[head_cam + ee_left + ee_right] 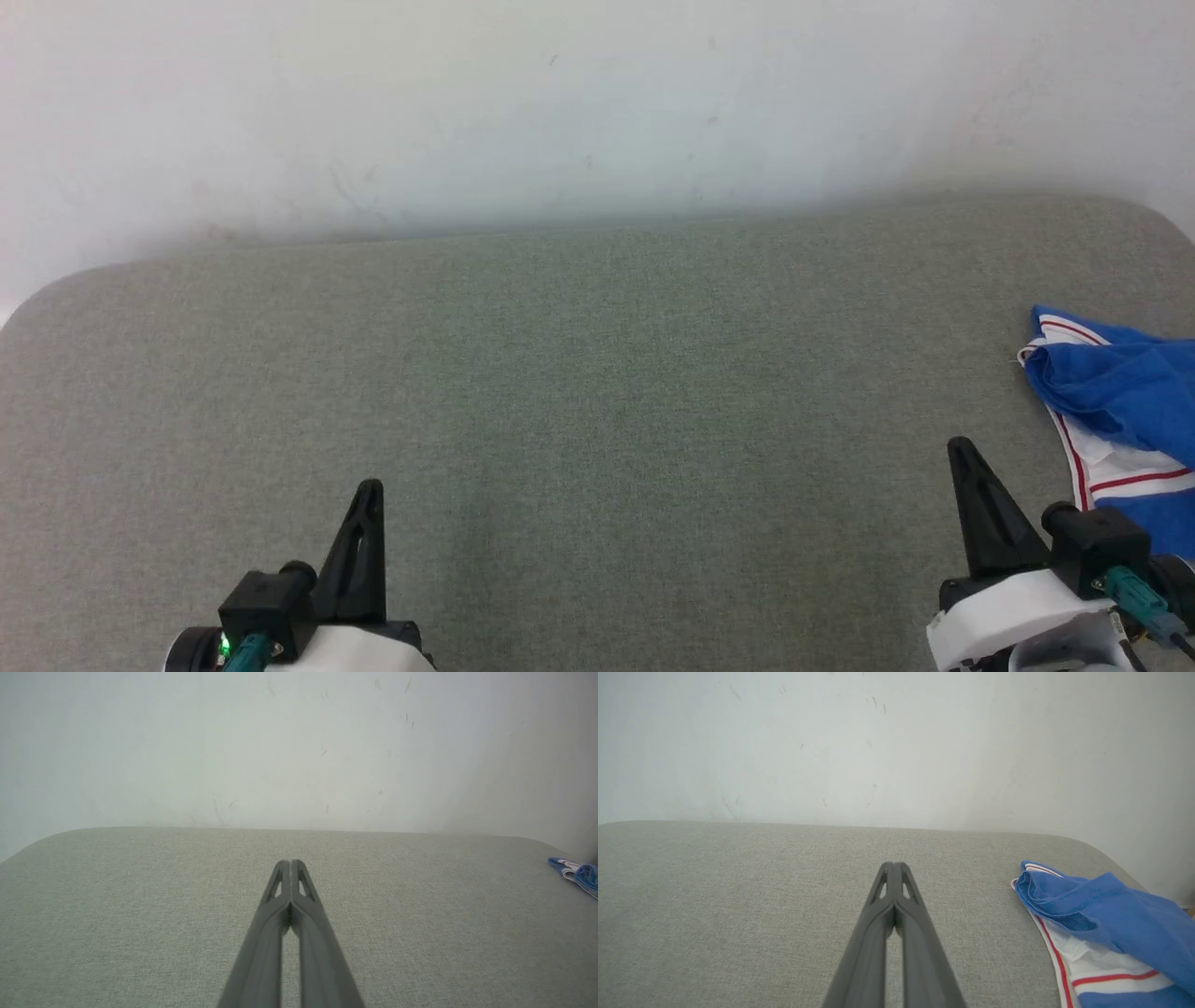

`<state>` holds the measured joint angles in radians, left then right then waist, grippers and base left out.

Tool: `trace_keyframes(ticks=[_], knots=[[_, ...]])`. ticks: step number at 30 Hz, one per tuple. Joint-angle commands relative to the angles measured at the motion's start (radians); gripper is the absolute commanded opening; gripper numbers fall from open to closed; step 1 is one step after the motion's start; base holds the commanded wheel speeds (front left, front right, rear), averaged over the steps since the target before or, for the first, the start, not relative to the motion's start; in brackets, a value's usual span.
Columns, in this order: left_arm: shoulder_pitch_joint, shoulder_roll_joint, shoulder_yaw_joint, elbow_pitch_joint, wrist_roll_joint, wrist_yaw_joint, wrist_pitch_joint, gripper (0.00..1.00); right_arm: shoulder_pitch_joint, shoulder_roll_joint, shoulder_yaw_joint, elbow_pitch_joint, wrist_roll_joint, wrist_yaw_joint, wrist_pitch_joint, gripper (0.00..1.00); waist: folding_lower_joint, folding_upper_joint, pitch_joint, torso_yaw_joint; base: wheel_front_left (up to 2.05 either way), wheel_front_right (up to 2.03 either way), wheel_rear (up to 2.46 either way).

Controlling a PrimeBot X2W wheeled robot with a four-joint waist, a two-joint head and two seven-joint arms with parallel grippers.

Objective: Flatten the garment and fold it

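The garment lies crumpled on the table, just to the right of the right gripper, alongside its fingers and a little ahead of the tips, not touching them. Blue cloth is heaped over a white part with red stripes. It runs off the frame edge, so its full lie cannot be told. The right gripper's fingers are pressed together, holding nothing. The left gripper, likewise closed and empty, is well apart from the garment, which lies far to its right.
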<state>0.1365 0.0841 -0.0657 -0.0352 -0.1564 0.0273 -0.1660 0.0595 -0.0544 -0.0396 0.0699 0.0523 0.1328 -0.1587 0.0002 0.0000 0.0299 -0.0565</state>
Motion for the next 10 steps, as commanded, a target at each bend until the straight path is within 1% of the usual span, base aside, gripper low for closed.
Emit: trace_keyframes(ticks=[1,10], knots=[[-0.022,-0.006,0.008,0.005,0.015,-0.005,0.009,0.00,-0.018,0.002,0.002,-0.007,-0.008,-0.001,0.006,0.00,0.0000,0.0000,-0.001,0.002,0.00,0.00,0.00],[-0.035,-0.009,0.015,0.009,0.032,-0.008,0.027,0.00,-0.023,0.002,0.007,-0.015,-0.013,-0.001,0.024,0.00,0.0000,0.0000,-0.004,0.008,0.00,0.00,0.00]])
